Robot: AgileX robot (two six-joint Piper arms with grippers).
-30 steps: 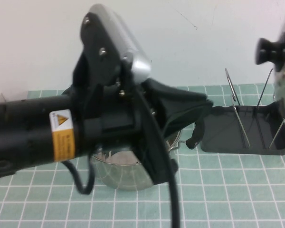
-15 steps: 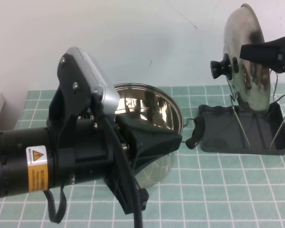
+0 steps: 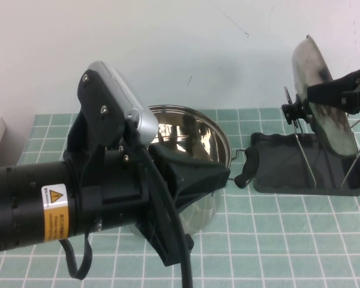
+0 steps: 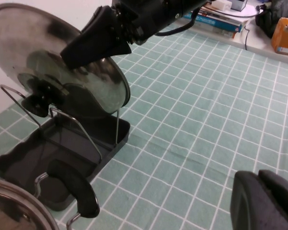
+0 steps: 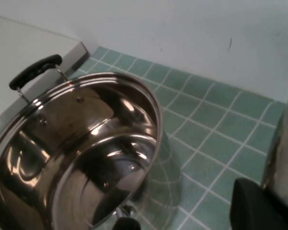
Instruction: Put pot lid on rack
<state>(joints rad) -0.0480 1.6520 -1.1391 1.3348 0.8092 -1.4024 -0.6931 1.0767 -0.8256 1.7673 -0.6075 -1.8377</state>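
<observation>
Tiled mat (image 3: 276,240): right gripper (image 3: 333,95) on lid (image 3: 324,120)

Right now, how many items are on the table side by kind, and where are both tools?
Pot lid: 1, standing in the rack, gripped at its rim by the right tool.
Rack: 1.
Pot: 1, open.
Left tool: near the pot, holding nothing.
Total: 3 items, 2 tools.
</observation>
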